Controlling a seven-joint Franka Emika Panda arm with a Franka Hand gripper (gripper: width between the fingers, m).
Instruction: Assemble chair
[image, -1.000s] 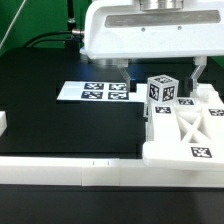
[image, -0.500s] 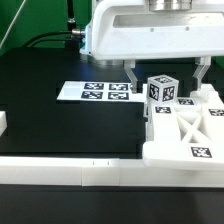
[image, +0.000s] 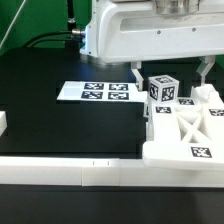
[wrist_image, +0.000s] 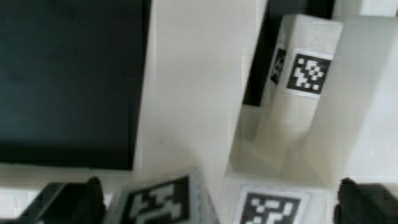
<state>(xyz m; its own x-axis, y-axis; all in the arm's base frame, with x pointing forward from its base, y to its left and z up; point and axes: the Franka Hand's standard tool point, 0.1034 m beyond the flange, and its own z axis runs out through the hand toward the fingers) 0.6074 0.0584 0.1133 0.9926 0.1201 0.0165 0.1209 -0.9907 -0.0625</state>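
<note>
**Chair parts lie at the desk's edge, with the gripper spread wide above them**

The chair is in loose white pieces gathered on the exterior view's right side of the black desk (image: 60, 125). The X-braced frame (image: 188, 128) lies flat there, a black-and-white tag showing on its near face. Just behind it stands a small leg block (image: 162, 89), tagged on the faces that can be seen; it looks slightly turned rather than square to the frame. Whether it touches the frame cannot be told from here.

The gripper (image: 168, 70) hangs over these parts with its jaws wide apart, holding nothing. One dark finger (image: 135, 73) shows to the exterior view's left of the leg block and the other finger (image: 203, 68) to its right, so the block sits between them without either touching it. The arm's white housing (image: 150, 30) fills the upper part of the exterior view.

In the wrist view the two dark fingertips (wrist_image: 71, 197) appear at the picture's lower corners, with white tagged parts between and beyond them. A tall block with a tag (wrist_image: 306, 80) stands against a white slab (wrist_image: 192, 90).

The marker board (image: 95, 92) lies flat on the desk to the exterior view's left of the parts, apart from them. A long white border rail (image: 70, 172) runs along the near edge of the desk.
</note>
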